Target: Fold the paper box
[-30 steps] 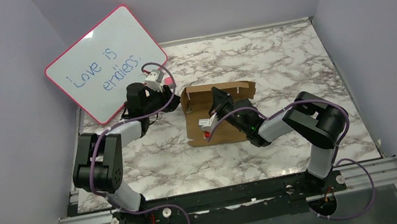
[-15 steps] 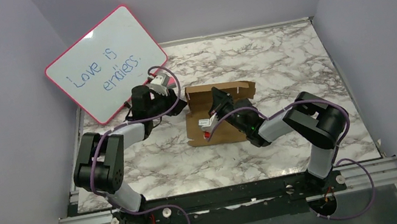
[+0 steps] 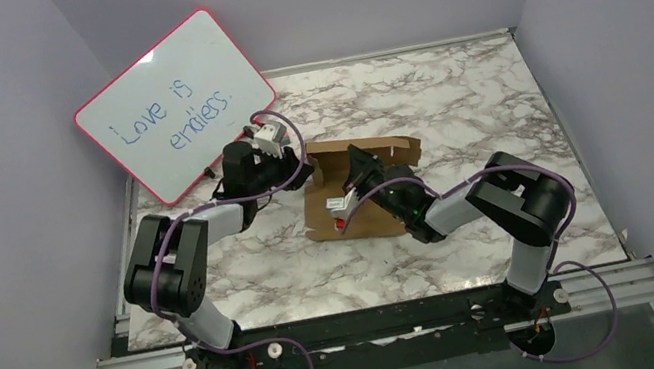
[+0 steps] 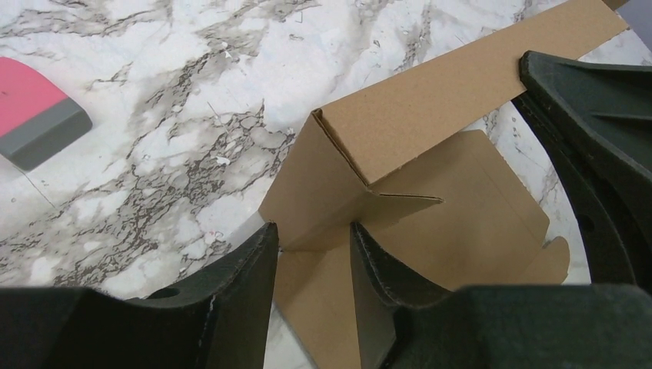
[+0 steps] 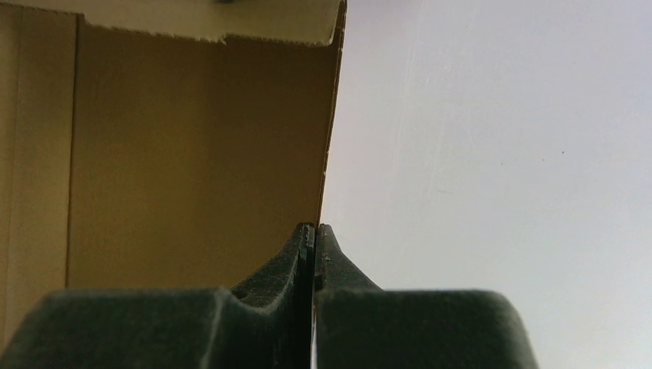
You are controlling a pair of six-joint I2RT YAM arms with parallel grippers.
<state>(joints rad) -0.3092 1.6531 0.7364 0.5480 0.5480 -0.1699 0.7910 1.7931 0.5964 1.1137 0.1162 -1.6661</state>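
**A:** Where is the paper box (image 3: 317, 196)?

**B:** On the marble bench (image 3: 449, 92), between the two sets of jaws. The left gripper (image 4: 312, 227) is at its left corner, and the right gripper (image 5: 315, 227) reaches in over its floor.

**A:** How do the left jaws stand?

**B:** Partly open. They straddle the corner where a side flap meets the long raised wall. The flap's lower edge sits in the gap, with neither jaw visibly pressing on it.

**A:** And the right?

**B:** Closed tight. An upright brown panel stands just ahead of them, its free edge running straight into the seam between the tips — pinched there, as far as it shows.

**A:** Anything else nearby?

**B:** A pink-and-grey block (image 4: 38, 123) lies on the bench, well off to the left of the left jaws. A pink-rimmed whiteboard (image 3: 174, 105) stands tilted beyond them.
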